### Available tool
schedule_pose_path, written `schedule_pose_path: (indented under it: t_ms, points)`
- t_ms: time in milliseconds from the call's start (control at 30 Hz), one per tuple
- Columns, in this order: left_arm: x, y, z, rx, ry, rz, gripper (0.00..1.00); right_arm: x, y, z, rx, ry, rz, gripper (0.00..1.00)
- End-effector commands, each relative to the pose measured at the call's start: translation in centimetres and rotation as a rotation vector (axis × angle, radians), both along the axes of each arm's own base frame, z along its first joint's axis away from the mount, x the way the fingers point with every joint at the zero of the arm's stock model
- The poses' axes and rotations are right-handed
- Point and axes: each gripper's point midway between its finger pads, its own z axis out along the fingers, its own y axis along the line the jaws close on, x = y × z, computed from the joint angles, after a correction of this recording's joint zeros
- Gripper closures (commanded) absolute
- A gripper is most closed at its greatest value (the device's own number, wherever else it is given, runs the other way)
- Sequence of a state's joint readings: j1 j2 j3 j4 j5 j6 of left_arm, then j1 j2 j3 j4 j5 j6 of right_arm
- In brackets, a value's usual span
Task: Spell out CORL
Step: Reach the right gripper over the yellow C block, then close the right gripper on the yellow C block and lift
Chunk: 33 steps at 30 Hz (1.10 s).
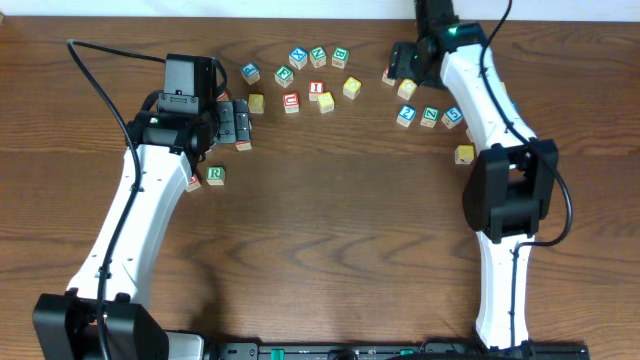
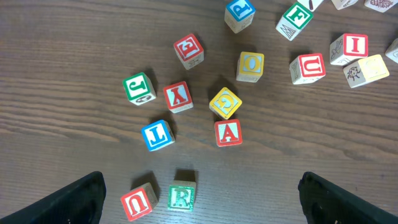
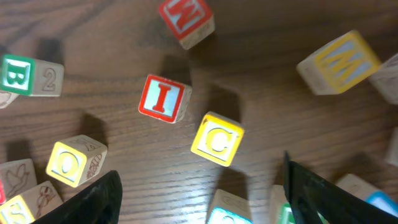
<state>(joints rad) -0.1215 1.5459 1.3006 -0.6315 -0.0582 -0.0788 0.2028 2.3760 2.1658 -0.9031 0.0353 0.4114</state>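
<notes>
The right end effector (image 3: 199, 196) is hovering open, empty — C block (image 3: 217, 139) just ahead. Off-centre closing is risking bumping the neighbouring I block (image 3: 164, 98).

painted wooden letter blocks (image 2: 228, 132) on a dark, matt, grained wood table (image 2: 74, 50)

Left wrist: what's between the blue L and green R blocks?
Nothing. In the left wrist view, only bare table separates the blue L block and the green R block.
</notes>
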Motion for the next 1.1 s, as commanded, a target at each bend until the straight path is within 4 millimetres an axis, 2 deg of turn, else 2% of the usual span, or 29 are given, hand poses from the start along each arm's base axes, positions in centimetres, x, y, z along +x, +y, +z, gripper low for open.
schedule_pose_path:
  t_ms: [0,133,333,467,900,1067]
  points:
    - [0.4,-0.1,0.8,-0.006,-0.018,0.006,0.02,-0.3,0.3,-1.5,-0.004,0.010,-0.040,0.25]
    - [0.4,-0.1,0.8,-0.006,-0.018,0.006,0.02,-0.3,-0.5,-2.4,-0.021,0.008,-0.106,0.38]
    - [0.4,-0.1,0.8,-0.006,-0.018,0.006,0.02,0.0,-0.7,-4.2,-0.023,-0.018,-0.113,0.41]
    - [0.4,-0.1,0.8,-0.006,-0.018,0.007,0.02,0.3,-0.6,-4.8,-0.019,-0.037,-0.112,0.50]
    - [0.4,-0.1,0.8,-0.006,-0.017,0.006,0.02,0.8,-1.5,-5.7,-0.050,-0.074,-0.134,0.51]
    - [0.4,-0.1,0.8,-0.006,-0.017,0.006,0.02,1.0,-1.3,-7.1,-0.045,-0.065,-0.131,0.53]
